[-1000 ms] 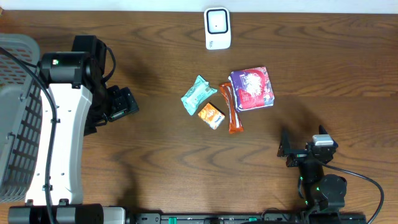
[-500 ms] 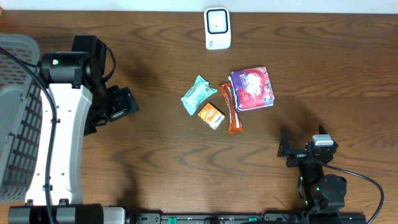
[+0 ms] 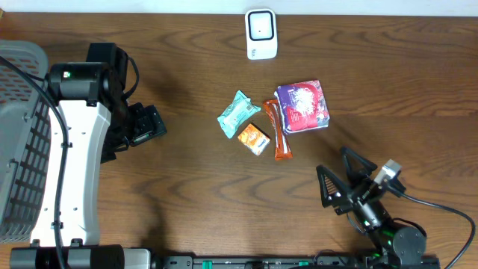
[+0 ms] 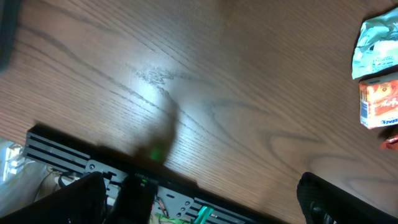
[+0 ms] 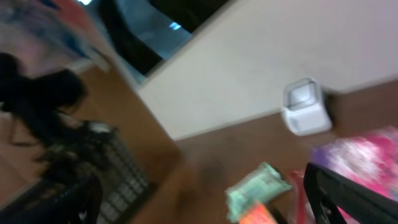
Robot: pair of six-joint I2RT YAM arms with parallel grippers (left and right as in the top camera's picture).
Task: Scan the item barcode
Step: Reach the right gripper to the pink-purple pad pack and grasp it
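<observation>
Grey mesh basket (image 3: 19, 172) at wooden table (image 3: 418, 75) left edge.

The table (image 3: 418, 90) is grained wood (soft sheen), the scanner (image 3: 261, 33) smooth white plastic.

Left gripper (image 3: 149, 123) and right gripper (image 3: 334, 166), jaws spread wide, empty

Dark wooden table (image 3: 187, 194), pale wall (image 5: 249, 74)
</observation>
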